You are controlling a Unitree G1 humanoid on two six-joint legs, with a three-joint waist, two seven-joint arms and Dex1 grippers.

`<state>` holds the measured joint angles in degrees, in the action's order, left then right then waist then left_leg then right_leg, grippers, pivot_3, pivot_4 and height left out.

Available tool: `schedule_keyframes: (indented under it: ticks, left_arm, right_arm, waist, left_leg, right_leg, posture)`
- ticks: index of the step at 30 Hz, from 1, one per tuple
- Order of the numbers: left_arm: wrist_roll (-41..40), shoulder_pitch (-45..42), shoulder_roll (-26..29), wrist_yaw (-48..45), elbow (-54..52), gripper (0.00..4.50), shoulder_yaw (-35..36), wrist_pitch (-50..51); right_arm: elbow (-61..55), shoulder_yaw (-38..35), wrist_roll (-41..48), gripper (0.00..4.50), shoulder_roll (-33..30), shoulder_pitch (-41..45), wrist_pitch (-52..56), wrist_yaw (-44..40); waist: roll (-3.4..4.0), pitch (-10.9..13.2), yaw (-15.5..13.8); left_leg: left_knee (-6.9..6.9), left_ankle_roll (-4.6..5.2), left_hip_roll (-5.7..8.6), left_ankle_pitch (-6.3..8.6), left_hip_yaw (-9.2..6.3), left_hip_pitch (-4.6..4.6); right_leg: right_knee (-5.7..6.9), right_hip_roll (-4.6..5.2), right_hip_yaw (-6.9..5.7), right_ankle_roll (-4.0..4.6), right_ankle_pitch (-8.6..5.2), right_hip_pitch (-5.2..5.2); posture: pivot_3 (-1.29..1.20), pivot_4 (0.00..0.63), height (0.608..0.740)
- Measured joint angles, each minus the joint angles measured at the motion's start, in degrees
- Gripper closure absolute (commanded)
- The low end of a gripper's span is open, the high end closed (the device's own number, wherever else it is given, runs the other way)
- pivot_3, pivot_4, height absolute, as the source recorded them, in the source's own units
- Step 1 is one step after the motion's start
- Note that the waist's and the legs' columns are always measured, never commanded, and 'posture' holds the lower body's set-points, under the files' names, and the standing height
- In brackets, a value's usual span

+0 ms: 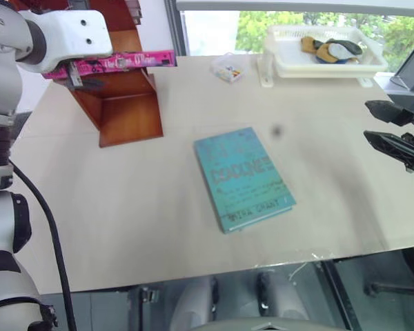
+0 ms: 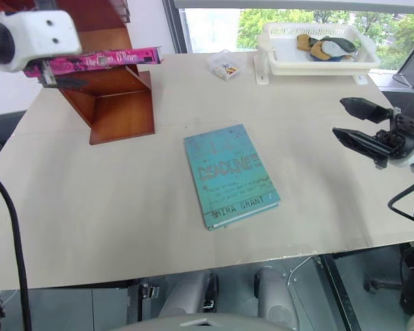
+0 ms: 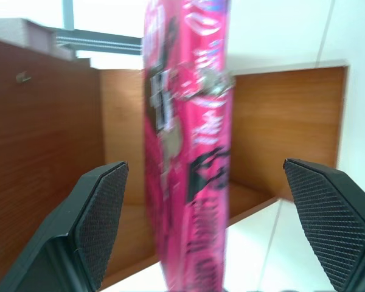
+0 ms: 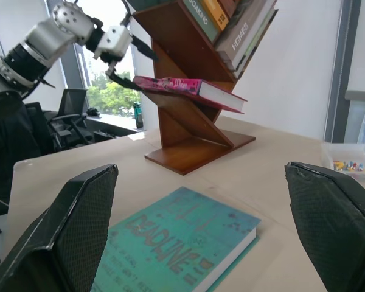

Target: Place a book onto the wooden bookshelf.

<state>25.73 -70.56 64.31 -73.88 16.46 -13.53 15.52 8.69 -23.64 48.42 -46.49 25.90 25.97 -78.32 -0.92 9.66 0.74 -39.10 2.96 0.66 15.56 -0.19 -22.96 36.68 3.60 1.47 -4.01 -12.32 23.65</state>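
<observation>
Book (image 1: 117, 63): fairly thick hardcover, bright magenta-pink cover with small pictures and dark lettering, lettering too blurred to read; white page edges visible in right wrist view. Lying flat on a slanted board of the wooden bookshelf (image 1: 127, 114), one end projecting past the board's edge toward the middle of the surface

Wooden bookshelf: reddish-brown polished wood, zigzag slanted boards on a flat base, standing at far left of the pale surface (image 1: 124, 221). Upper compartment holding several leaning books, one spine reading "HOME"

Left end effector (image 4: 126, 61): at the book's shelf-side end, fingers (image 3: 100, 213) spread wide on either side of the book's edge, clear gaps both sides, released

Right end effector (image 2: 359, 124): raised over right side of surface, well apart from all items, fingers parted, grasping nothing

Teal-green book (image 2: 230, 174): flat at centre of surface, cover reading "DEADLINE" and "MIRA GRANT"; smaller lines unreadable

White plastic basket (image 1: 290, 63): far right of surface by the window, containing tan and dark items, not identifiable

Small clear box (image 1: 227, 69): just left of the basket, small coloured bits inside
</observation>
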Motion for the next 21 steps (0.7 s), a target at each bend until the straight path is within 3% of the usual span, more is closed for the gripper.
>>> schedule_keyframes:
  ticks: [13,21]
  left_arm:
    - [-8.47,-4.0,-1.42,-0.31,-0.51,0.05,4.78,-2.36]
    - [-22.86,0.51,-2.75,-4.44,-9.38,0.05,11.0,-0.44]
  right_arm:
    - [0.04,-0.95,0.51,0.0,-1.55,-0.16,0.71,-0.17]
    - [0.25,-1.07,0.52,0.0,-2.88,0.54,1.36,-1.0]
  waist:
    - [-0.02,0.01,-0.03]
    - [-0.03,0.01,0.01]
  left_leg:
    - [-0.04,0.0,0.01,0.0,0.0,-0.01]
    - [-0.08,0.0,-0.03,0.0,-0.01,0.0]
  right_leg:
    - [0.0,0.02,0.0,0.0,0.0,0.0]
    - [0.02,0.01,-0.01,0.0,0.0,-0.01]
  posture:
    - [0.0,0.15,0.74]
    - [0.0,0.15,0.74]
